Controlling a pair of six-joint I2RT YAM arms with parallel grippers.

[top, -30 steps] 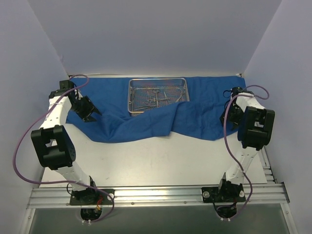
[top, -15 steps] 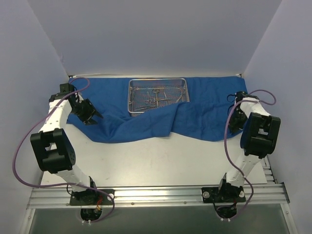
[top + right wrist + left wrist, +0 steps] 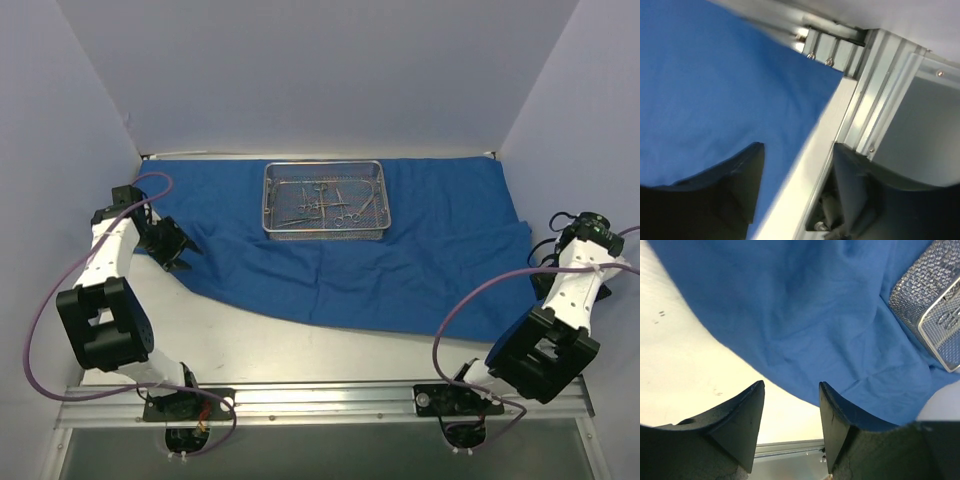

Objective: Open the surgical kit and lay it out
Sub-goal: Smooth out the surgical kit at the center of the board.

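The cloth wrap (image 3: 420,270) now lies opened out across the far half of the table (image 3: 300,350). One second ago its near flap was bunched and lapped over the near right corner of the tray (image 3: 325,236); that flap has since been drawn off, and the tray stands fully uncovered. The wrap's long axis runs left to right. Its near edge slants from the left side down towards the right, and its right corner has spread out to the table's right edge. The tray sits on the wrap at far centre, in the same place as before, with its long axis also left to right, parallel to the back wall. The instruments (image 3: 322,201) lie inside it, mostly along or diagonal to that axis, with some ring handles showing towards the near right; finer detail cannot be made out. The left gripper (image 3: 790,415) has shifted slightly outward and sits at the wrap's near left edge, fingers spread with nothing between them. The right gripper (image 3: 795,185) has swung far out to the right edge, over the wrap's border and beside the aluminium frame rail (image 3: 880,100), fingers likewise spread apart and empty.
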